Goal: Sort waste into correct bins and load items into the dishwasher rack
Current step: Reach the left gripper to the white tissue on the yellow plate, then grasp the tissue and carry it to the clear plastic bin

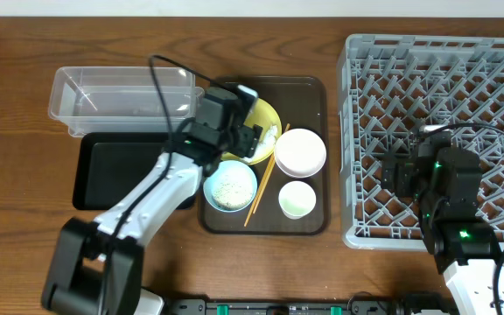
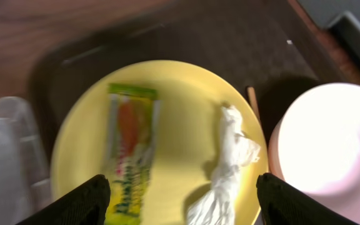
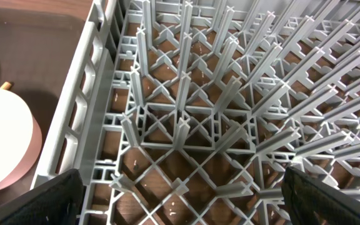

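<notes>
While the left jaws hang spread wide and empty above the yellow plate [image 2: 180, 94], nothing of the task looks done yet. The green-and-yellow snack wrapper [image 2: 130, 156] and the crumpled white tissue [image 2: 230, 162] lie side by side on that plate, apart from each other. The wrapper carries dark lettering at its lower end, but it is too blurred to read, and no other writing shows anywhere. Beside the plate on the dark brown serving tray [image 1: 309, 96], mid-table toward the near edge, sit the white bowl [image 1: 300, 150], the small pale cup [image 1: 297, 199], the wooden chopsticks [image 1: 265, 179] and the light-blue bowl [image 1: 230, 209], which holds the rice grains [image 1: 232, 185]. The right jaws are likewise spread and hold nothing, poised over the grey dishwasher rack [image 1: 436, 79] at the right edge of the table [image 1: 16, 87]. As far as the arm lets me see, the rack has nothing loaded. Toward the far left corner, the clear plastic tub [image 1: 121, 92] and the black tray [image 1: 116, 171] just nearer than it both look unfilled. So all the waste is left to sort and every dish is left to load.
</notes>
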